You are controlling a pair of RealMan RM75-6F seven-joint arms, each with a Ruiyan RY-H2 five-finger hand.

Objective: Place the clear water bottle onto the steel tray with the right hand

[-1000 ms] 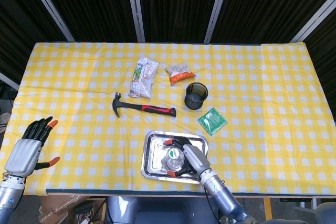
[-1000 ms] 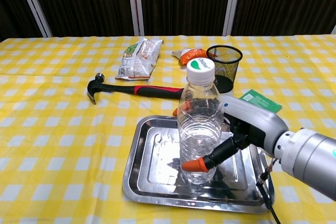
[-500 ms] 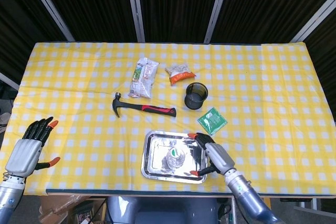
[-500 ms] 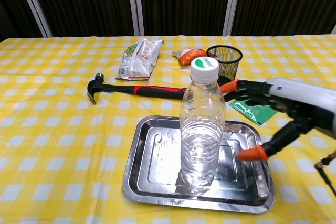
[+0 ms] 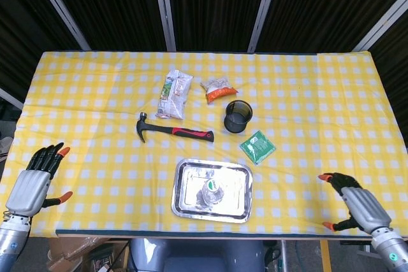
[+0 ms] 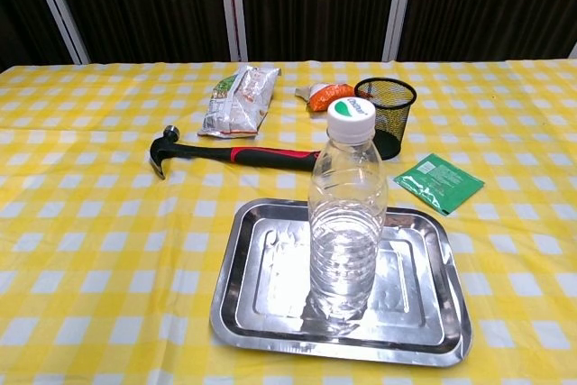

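The clear water bottle (image 6: 347,214) with a white and green cap stands upright in the middle of the steel tray (image 6: 261,308); from above the bottle (image 5: 212,190) shows inside the tray (image 5: 185,195) near the table's front edge. My right hand (image 5: 356,205) is far to the right of the tray at the front right corner, open, fingers spread, holding nothing. At the front left edge, my left hand (image 5: 33,180) is open and empty. Neither hand shows in the chest view.
A red-handled hammer (image 5: 172,130) lies behind the tray. A black mesh cup (image 5: 238,116), a green packet (image 5: 257,147), an orange snack bag (image 5: 218,88) and a white snack bag (image 5: 174,94) sit further back on the yellow checked cloth.
My right hand released the bottle and pulled away to the right, from the tray to the table's front right corner. The bottle stays upright on the tray. The left hand has not moved.
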